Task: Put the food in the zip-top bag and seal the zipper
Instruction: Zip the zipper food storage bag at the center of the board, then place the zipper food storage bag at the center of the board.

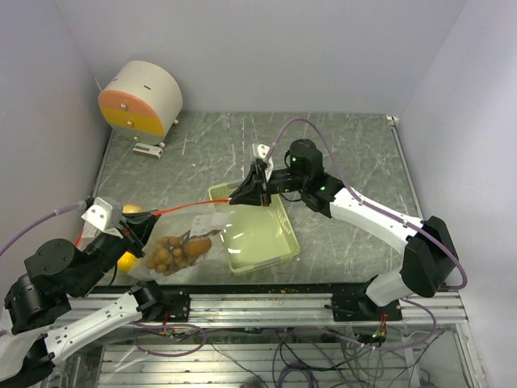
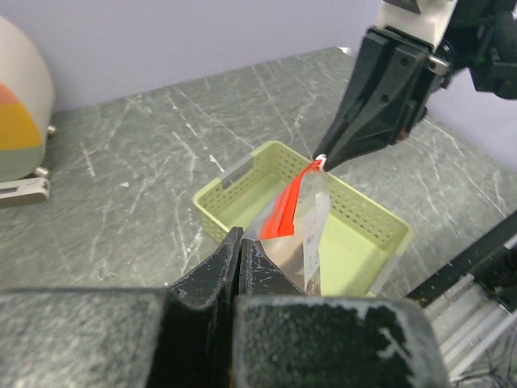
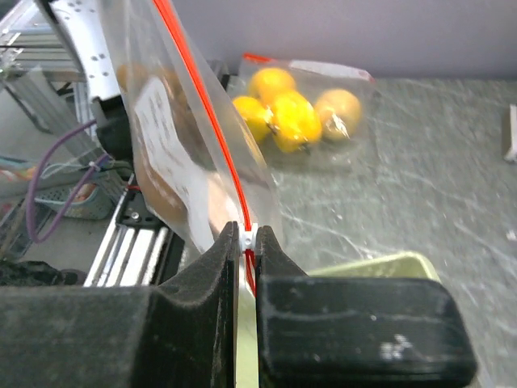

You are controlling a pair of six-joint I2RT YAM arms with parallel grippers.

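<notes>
A clear zip-top bag (image 1: 190,234) with a red zipper (image 1: 198,206) hangs stretched between my two grippers. Inside it are a bunch of small brown berries (image 1: 168,253) and a reddish-brown fruit (image 1: 199,244). My left gripper (image 1: 144,222) is shut on the bag's left end, as the left wrist view (image 2: 241,241) shows. My right gripper (image 1: 239,198) is shut on the white zipper slider (image 3: 249,236) at the bag's right end, above the tray. Several yellow-orange round fruits (image 3: 283,109) lie in a second clear bag on the table; my left arm partly hides them in the top view (image 1: 127,261).
A pale green tray (image 1: 258,242) sits under the bag's right end, near the table's front edge. A white drum with an orange face (image 1: 141,97) stands at the back left. The metal rail (image 1: 266,299) runs along the front.
</notes>
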